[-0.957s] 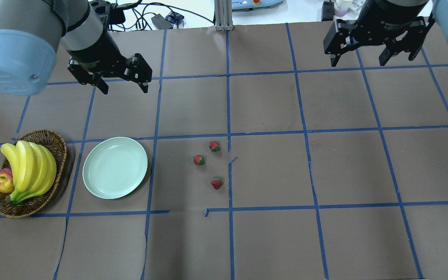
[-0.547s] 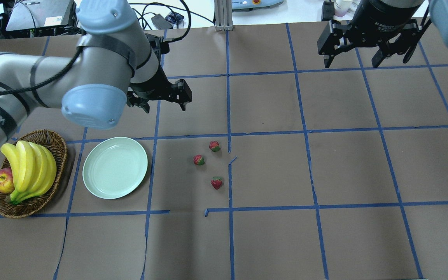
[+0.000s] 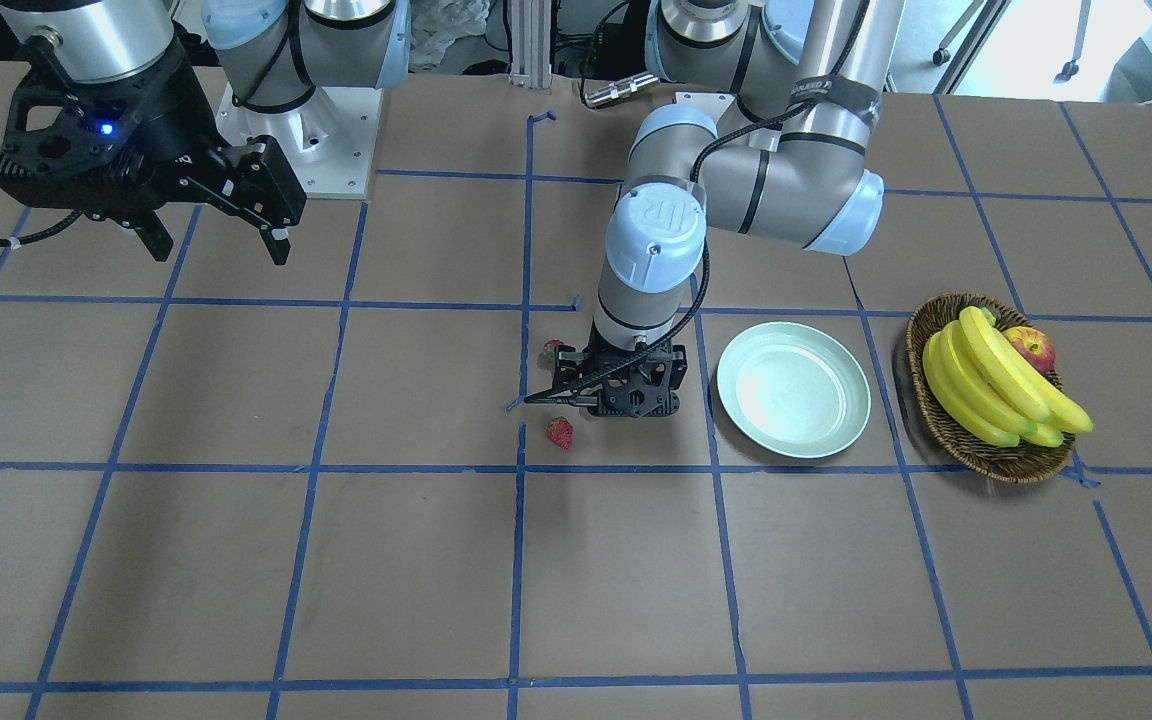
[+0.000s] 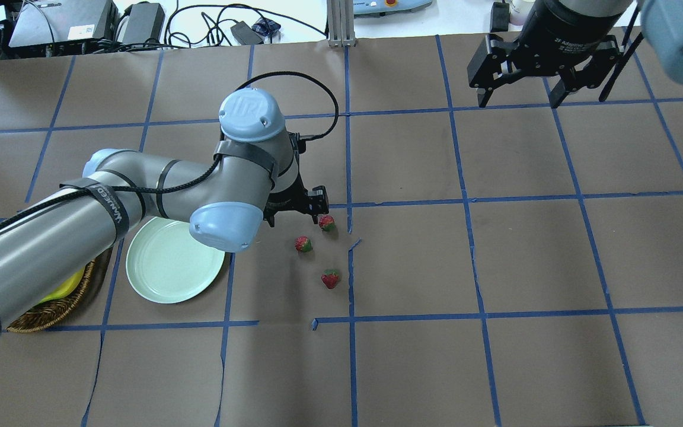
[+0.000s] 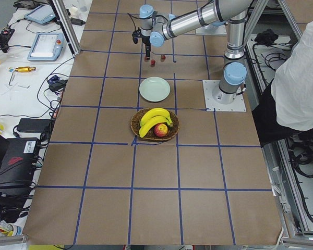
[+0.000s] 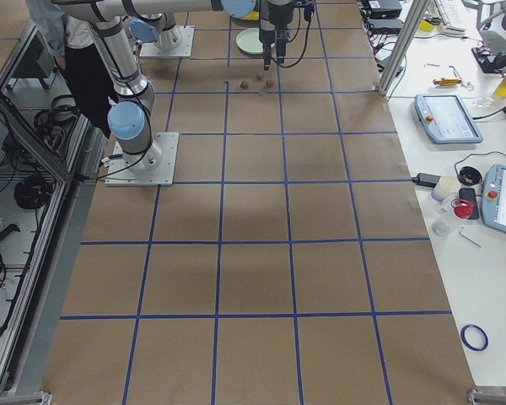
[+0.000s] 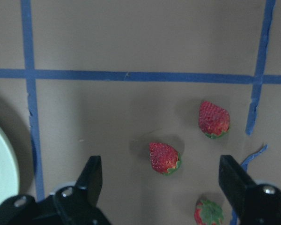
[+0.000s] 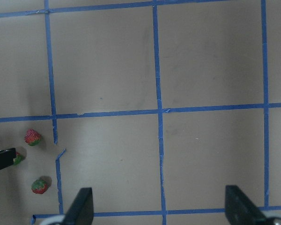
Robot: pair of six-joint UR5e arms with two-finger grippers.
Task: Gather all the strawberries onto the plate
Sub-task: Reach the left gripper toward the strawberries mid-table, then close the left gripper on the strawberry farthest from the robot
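Left jaws and right jaws gape wide, gripping nothing; three strawberries (image 4: pixel 303 244) lie on the desk (image 4: pixel 495 267), one plate (image 4: pixel 166 270) at their 9 o'clock.

The strawberries (image 4: pixel 303 244) are red and green-capped, the plate (image 4: pixel 169 274) pale mint, the table (image 4: pixel 412 261) brown, gridded in blue tape (image 4: pixel 412 202).

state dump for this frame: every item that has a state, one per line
left hand, open, low over the strawberries, holding nothing
right hand, open, empty, raised well away from the fruit
strawberries, all three on the table, none gripped, none in the plate
plate, upright, empty
basket, upright, holds bananas and an apple
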